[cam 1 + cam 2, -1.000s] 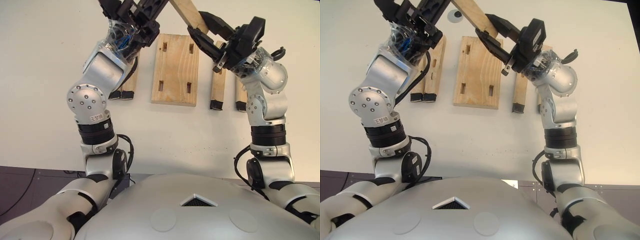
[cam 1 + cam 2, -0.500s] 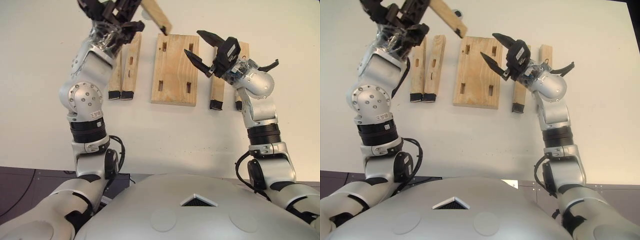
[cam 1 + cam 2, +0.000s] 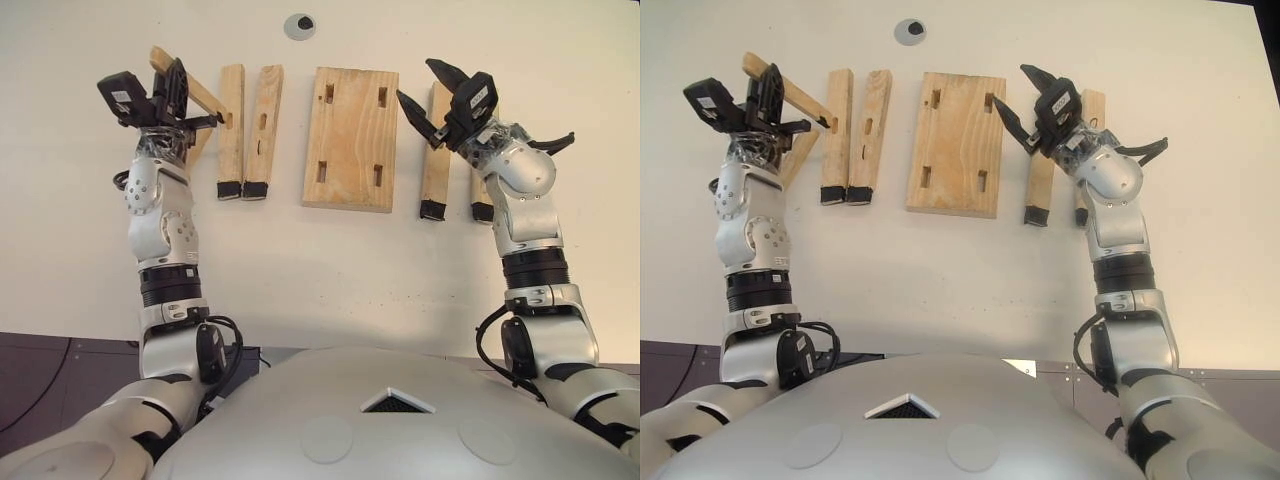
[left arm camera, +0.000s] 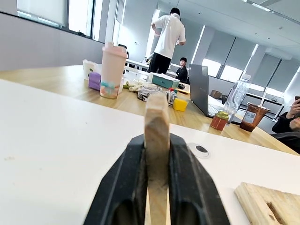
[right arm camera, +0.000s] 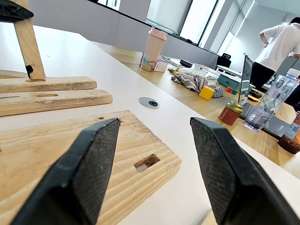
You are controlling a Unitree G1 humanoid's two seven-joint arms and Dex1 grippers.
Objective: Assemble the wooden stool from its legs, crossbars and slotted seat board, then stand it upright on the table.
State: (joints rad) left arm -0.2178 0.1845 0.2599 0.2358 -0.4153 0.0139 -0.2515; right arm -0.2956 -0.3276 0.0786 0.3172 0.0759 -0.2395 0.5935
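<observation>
- The left claw (image 3: 180, 92) was clamped tight on a wooden crossbar (image 3: 207, 100), held tilted above the white bench (image 3: 330, 270). In the left wrist view its black fingers (image 4: 133, 178) pressed against both faces of the stick.
- The crossbar's lower end reached inward from that claw to the slot of the nearest leg (image 3: 231, 130). Whether it touched that leg could not be told.
- A second leg (image 3: 262, 130) lay flat just beside the first. Both sat between the left claw and the slotted seat board (image 3: 350, 135).
- The right claw (image 3: 418, 82) hung open and held nothing, its jaws spread wide above the seat board's right edge and the gap beside it.
- The seat board lay flat with four slots facing up, just inward of and below the right claw and well apart from the left claw.
- A third leg (image 3: 436, 160) lay directly under the right claw. A fourth leg (image 3: 1093, 103) lay beyond it, partly covered by the arm.
- A round cap (image 3: 298, 25) sat in the bench on the far side of both claws, apart from the wooden parts.
- On the robot's side of both claws, a broad band of white bench ran from the parts' near ends to the bench's near edge. More white surface stretched outward of each claw.
</observation>
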